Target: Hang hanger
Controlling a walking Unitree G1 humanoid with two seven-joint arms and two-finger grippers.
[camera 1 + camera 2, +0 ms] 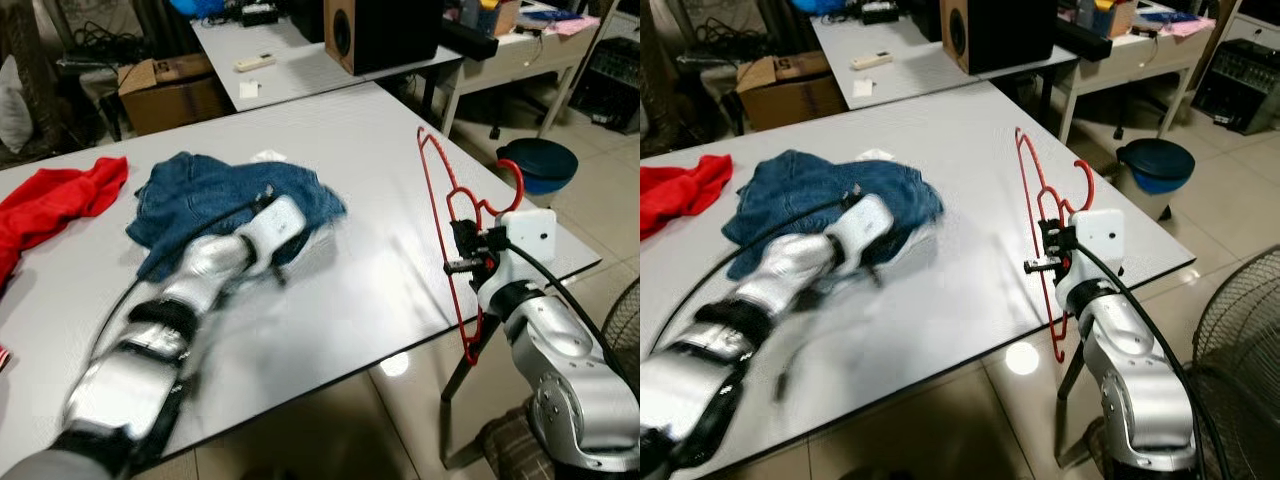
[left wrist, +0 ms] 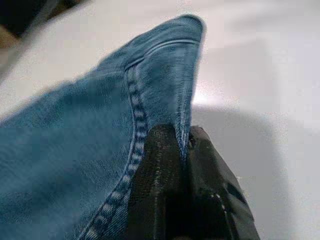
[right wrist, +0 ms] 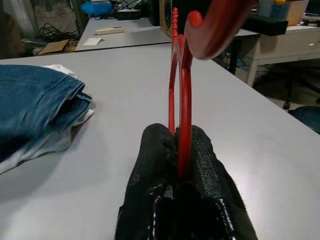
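A white desk [image 1: 380, 180] carries the work, with a second desk [image 1: 300, 60] behind it bearing a speaker [image 1: 375, 30] and a remote [image 1: 254, 62]. A cardboard box [image 1: 165, 90] sits on the floor beside that, and a dark bin [image 1: 540, 162] stands off to the right. A fan [image 1: 1240, 340] shows at the right edge.

On the desk lie blue jeans [image 1: 215, 200], crumpled, and a red cloth [image 1: 55, 200] near the left edge, apart from them.

The left arm, blurred, reaches across the desk to the jeans. The left pincer [image 2: 184, 137] is clamped on a seamed edge of the denim, its fingers pressed together with the fabric between them.

The red hanger [image 1: 450, 240] hangs upright above the desk near its right end, in the air, its hook uppermost. The right pincer [image 3: 179, 150] is closed tight on the hanger's thin red bar, just below the hook.
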